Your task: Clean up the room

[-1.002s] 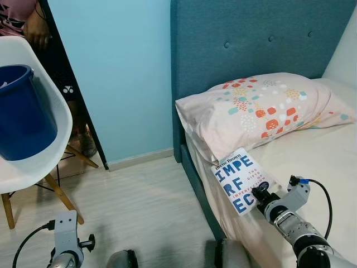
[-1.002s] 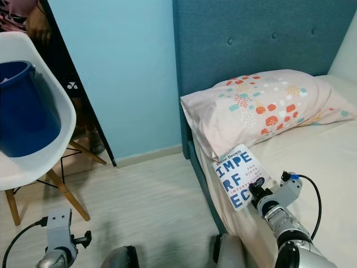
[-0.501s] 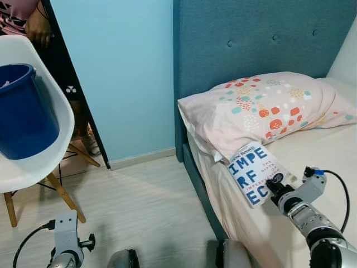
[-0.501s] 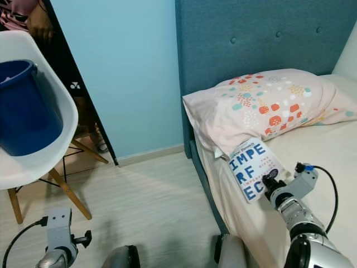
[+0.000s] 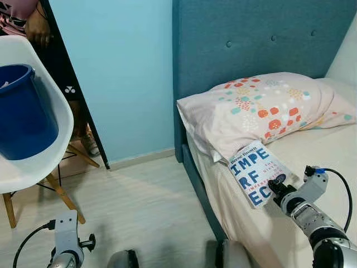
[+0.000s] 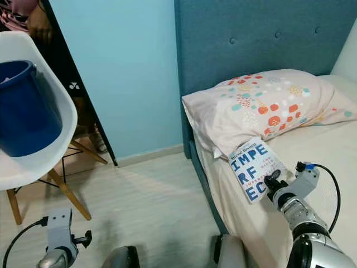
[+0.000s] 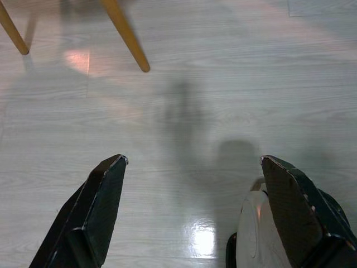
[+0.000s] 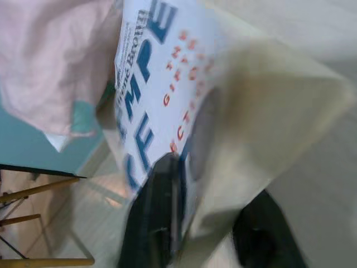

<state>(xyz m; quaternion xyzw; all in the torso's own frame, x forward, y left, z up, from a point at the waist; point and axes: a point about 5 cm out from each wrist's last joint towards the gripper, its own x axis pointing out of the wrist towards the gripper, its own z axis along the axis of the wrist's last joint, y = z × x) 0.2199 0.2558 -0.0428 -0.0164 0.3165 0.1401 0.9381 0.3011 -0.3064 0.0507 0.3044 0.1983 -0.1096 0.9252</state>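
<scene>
A white book [image 5: 255,173] with big blue letters lies at the near edge of the cream bed [image 5: 323,151], its top against a pink patterned pillow [image 5: 262,109]. My right gripper [image 5: 277,185] is shut on the book's lower right corner. In the right wrist view one black finger [image 8: 155,220] lies on the cover [image 8: 150,84] and the other sits beneath the book. My left gripper [image 7: 198,212] hangs open over the bare wooden floor [image 7: 184,84], with nothing between its fingers.
A white chair [image 5: 42,162] on wooden legs stands at the left and holds a blue bucket [image 5: 22,111]. A person [image 5: 28,22] stands behind it at the dark doorway. The teal headboard [image 5: 251,39] rises behind the pillow. Pale floor [image 5: 139,206] lies between chair and bed.
My right gripper has carried the book to the right, further onto the bed and closer to the pillow. The left arm has not moved.
</scene>
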